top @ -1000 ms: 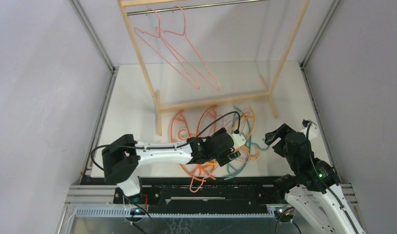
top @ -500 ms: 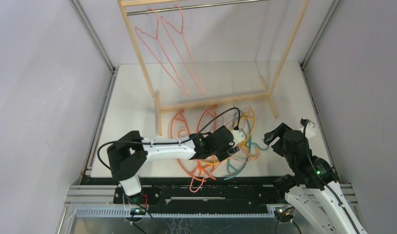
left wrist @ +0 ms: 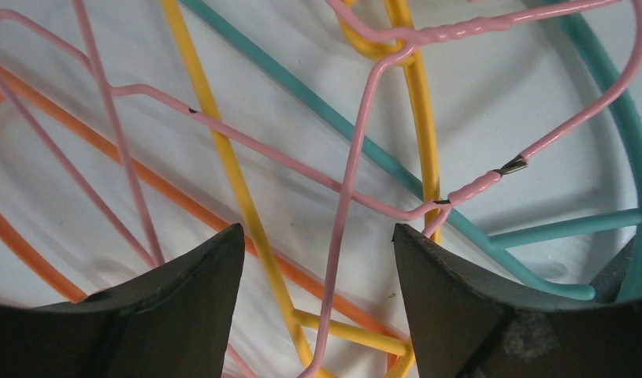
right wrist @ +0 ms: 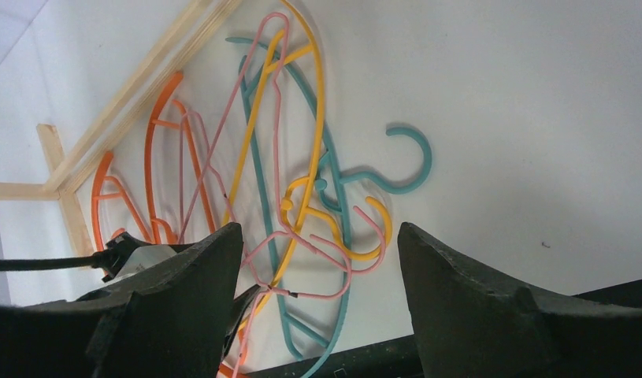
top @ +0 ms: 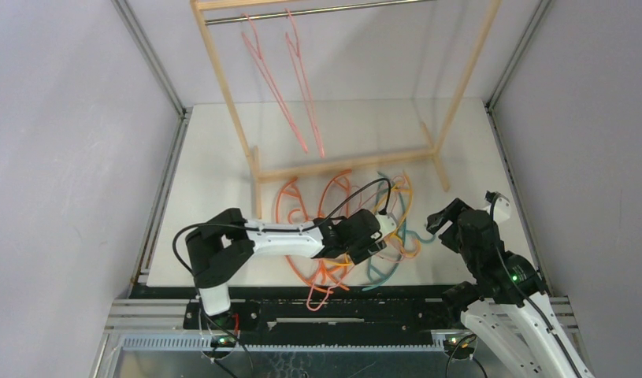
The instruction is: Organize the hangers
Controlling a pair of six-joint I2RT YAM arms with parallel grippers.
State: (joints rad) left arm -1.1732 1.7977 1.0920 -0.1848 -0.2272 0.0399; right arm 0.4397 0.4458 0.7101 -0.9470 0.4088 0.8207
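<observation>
A tangled pile of hangers (top: 350, 224) lies on the white table in front of the rack: pale pink, orange, yellow-orange and one teal. Two pink hangers (top: 290, 87) hang from the rod. My left gripper (top: 383, 234) is open and low over the pile. In the left wrist view, a pink wire (left wrist: 343, 260) runs between the left gripper's (left wrist: 317, 230) fingers, over a yellow bar (left wrist: 223, 157), an orange bar (left wrist: 144, 177) and the teal hanger (left wrist: 569, 232). My right gripper (top: 442, 220) is open and empty, raised to the right of the pile. The right wrist view shows the teal hook (right wrist: 416, 169) and the yellow hanger (right wrist: 309, 142).
The wooden-framed rack (top: 345, 164) with its metal rod (top: 341, 9) stands at the back of the table. Grey walls and metal rails (top: 161, 197) enclose both sides. The black front rail (top: 380, 295) lies just below the pile.
The two hung pink hangers have swung and now show nearly edge-on. My left arm's elbow has moved right, and its gripper has stayed over the pile. The right arm has hardly moved.
</observation>
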